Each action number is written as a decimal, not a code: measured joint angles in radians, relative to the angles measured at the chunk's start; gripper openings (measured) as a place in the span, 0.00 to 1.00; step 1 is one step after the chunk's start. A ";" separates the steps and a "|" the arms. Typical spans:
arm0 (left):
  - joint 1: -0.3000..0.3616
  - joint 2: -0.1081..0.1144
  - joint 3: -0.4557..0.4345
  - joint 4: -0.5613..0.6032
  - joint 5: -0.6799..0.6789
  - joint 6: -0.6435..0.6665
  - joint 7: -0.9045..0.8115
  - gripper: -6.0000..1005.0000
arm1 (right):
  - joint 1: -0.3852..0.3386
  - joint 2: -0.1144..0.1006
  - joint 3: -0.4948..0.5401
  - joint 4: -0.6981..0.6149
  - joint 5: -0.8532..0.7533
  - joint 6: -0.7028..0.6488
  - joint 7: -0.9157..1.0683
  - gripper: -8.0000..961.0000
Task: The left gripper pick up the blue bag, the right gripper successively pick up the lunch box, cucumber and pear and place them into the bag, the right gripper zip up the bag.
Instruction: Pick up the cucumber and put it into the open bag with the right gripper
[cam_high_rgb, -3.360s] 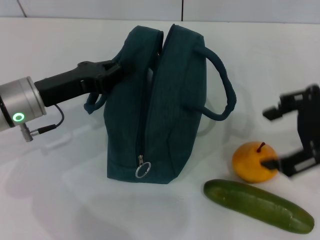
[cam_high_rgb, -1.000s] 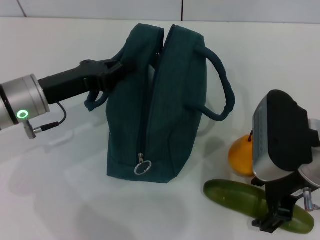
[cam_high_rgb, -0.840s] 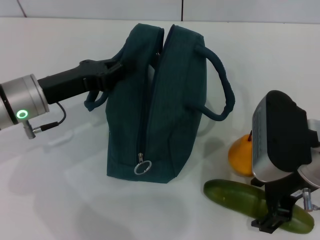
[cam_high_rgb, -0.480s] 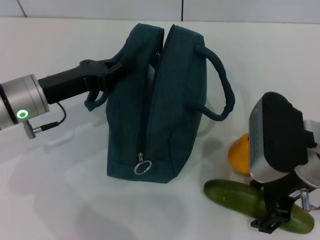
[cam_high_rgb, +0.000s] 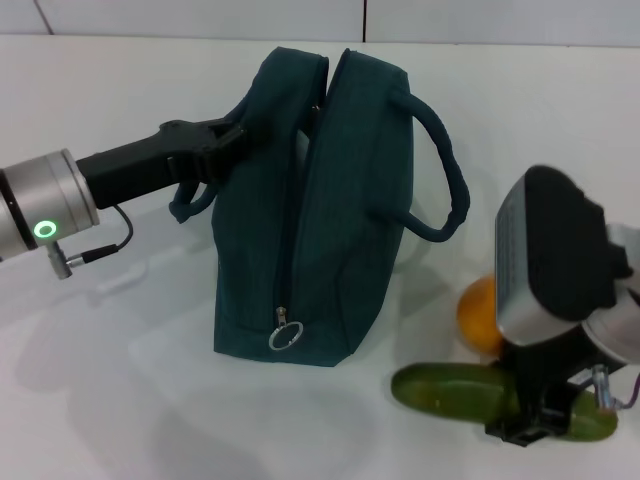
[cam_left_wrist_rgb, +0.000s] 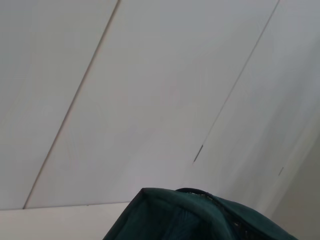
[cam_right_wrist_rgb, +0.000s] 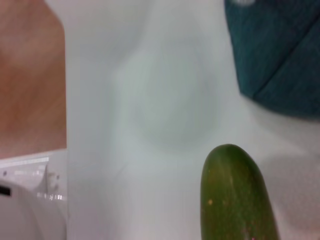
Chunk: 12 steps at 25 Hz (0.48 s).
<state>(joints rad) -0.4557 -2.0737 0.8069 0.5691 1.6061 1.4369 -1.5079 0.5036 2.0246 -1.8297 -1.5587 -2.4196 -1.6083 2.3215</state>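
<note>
Right gripper (cam_high_rgb: 530, 425) low at near edge, fingers closing across long green cucumber (cam_high_rgb: 445, 392). Cucumber long axis runs sideways, free rounded end pointing from claw toward bag side. Round orange-yellow pear (cam_high_rgb: 478, 312) just behind claw, partly hidden by wrist. Dark teal fabric zip bag (cam_high_rgb: 320, 215) stands upright farther off, beyond cucumber's free end, top opening facing up. Left gripper (cam_high_rgb: 225, 145) farthest, at bag's upper side by handle; grip state cannot be told. Lunch box not visible.
</note>
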 joint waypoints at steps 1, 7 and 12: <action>0.000 0.000 0.000 0.000 0.000 0.000 0.000 0.05 | 0.000 -0.002 0.011 -0.004 0.010 0.000 -0.003 0.64; 0.000 -0.001 -0.001 0.000 -0.001 0.003 0.000 0.05 | -0.007 -0.005 0.092 -0.014 0.103 -0.030 -0.079 0.58; 0.002 -0.001 -0.003 0.000 -0.004 0.005 0.000 0.05 | -0.018 -0.006 0.284 0.004 0.308 -0.116 -0.221 0.58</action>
<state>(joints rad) -0.4541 -2.0746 0.8037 0.5695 1.6025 1.4416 -1.5079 0.4856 2.0186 -1.5456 -1.5546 -2.1113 -1.7244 2.1004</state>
